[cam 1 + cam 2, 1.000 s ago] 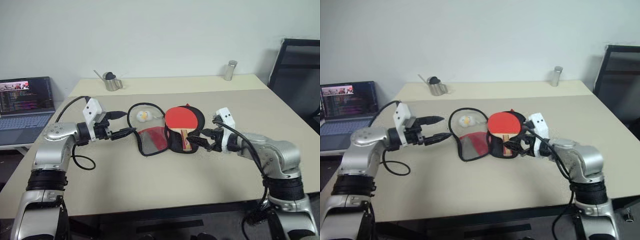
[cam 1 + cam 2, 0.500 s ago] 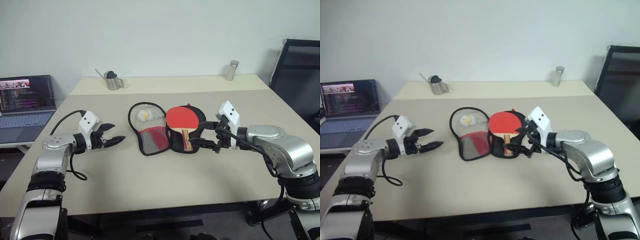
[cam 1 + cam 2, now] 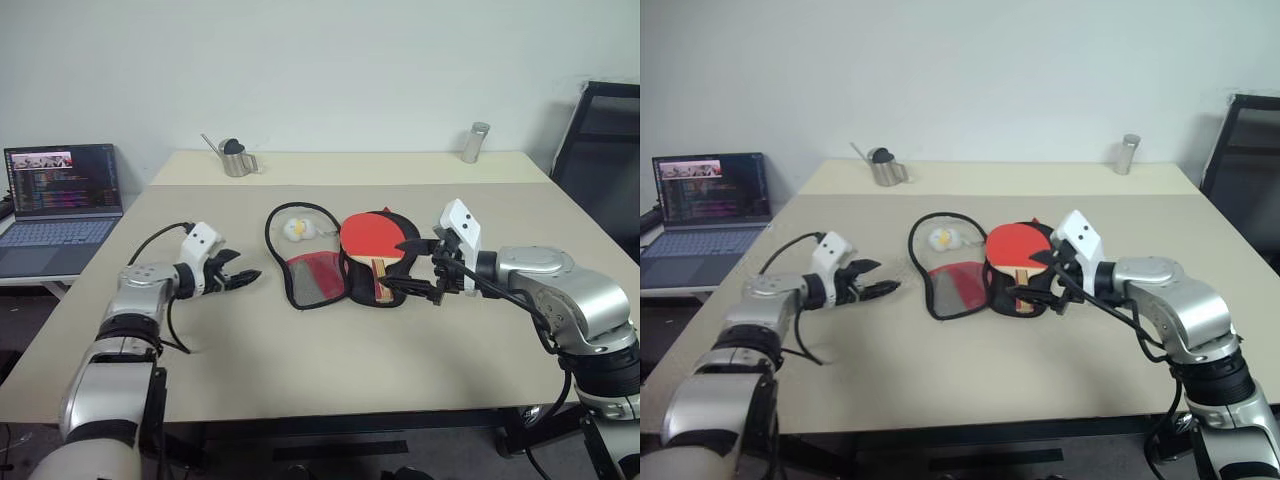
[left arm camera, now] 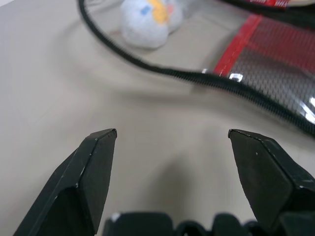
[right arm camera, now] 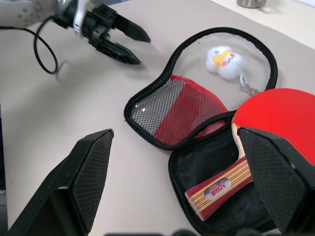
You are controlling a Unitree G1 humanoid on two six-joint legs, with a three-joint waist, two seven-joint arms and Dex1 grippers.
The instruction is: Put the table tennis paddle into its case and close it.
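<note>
Two halves of the paddle-shaped soft fabric case with its black zipper edge are seen spread open at the middle of the left eye frame, on the pale beige desk. The flap with the clear window, red band and mesh panel is laid out toward the frame's left; the black-lined half is toward the right. The flat table tennis paddle, with round red rubber face and striped light wooden handle, is lying in the black-lined half, though its red face appears to overhang the far rim, so it is judged not fully seated. A small white plush charm is resting on the clear window.

The left end effector is released and empty, held just left of the flap. The right end effector is likewise spread wide and empty, just right of the handle end of the case; whether it touches the case cannot be told.

For this step to be done well, the paddle should first be nudged fully inside the zipper line by the right end effector. The flap's outer edge should then be pinched low by the left end effector and folded over the red face, with the plush charm kept clear of the zipper track. The black half should be steadied meanwhile, so that it is not dragged.
</note>
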